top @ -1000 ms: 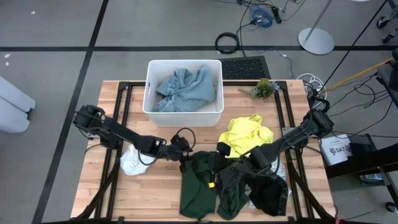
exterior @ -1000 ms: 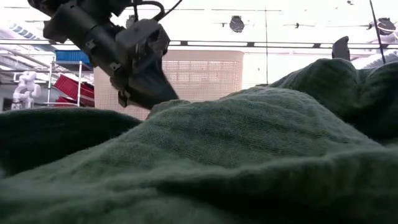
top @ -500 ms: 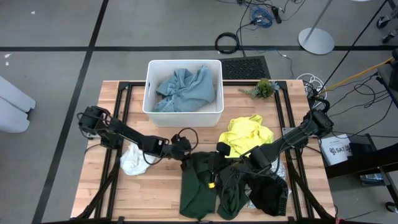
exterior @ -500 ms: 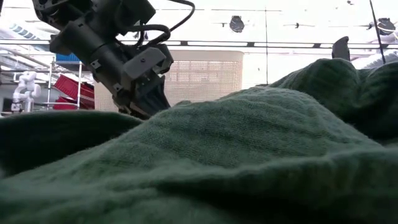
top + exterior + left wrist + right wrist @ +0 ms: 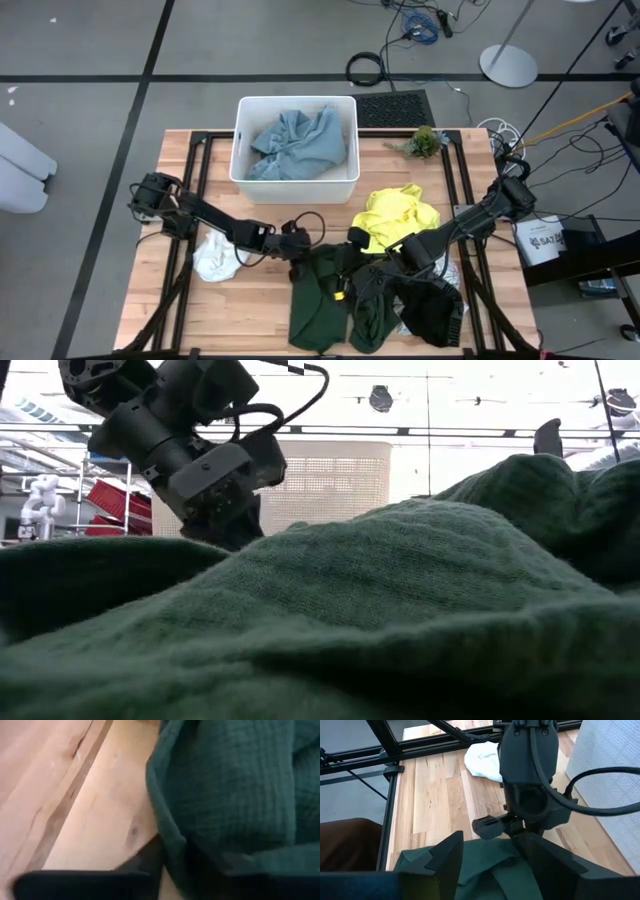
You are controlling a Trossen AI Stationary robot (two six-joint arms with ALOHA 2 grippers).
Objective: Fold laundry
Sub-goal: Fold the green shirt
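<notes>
The dark green garment (image 5: 325,305) lies crumpled on the table's near middle, filling the low view's foreground (image 5: 400,590). My left gripper (image 5: 301,258) is down at its far-left corner, shut on the cloth edge; in the low view its fingertips are hidden behind the green ridge. My right gripper (image 5: 492,847) hangs open above the pile's right part (image 5: 402,260), with nothing between its fingers. A yellow garment (image 5: 400,212) and a black one (image 5: 435,310) lie on the table beside the green one. A small white cloth (image 5: 213,258) rests to the left. My left gripper has the green garment's far-left edge (image 5: 167,840) between its two fingers, one dark finger (image 5: 145,862) showing beside the hem and the other covered by the cloth. The fingers slant down from the table's left side. The garment still lies on the table.
A white tub (image 5: 240,140) with a light blue garment (image 5: 297,140) stands at the table's far middle. A small green plant (image 5: 425,141) sits at the far right. Bare wood shows at the near left (image 5: 190,310).
My left gripper has sunk toward the table and the green garment's far-left corner, rolling a little as it went; in the low view its fingertips have dropped behind the green ridge. The garments have not moved.
</notes>
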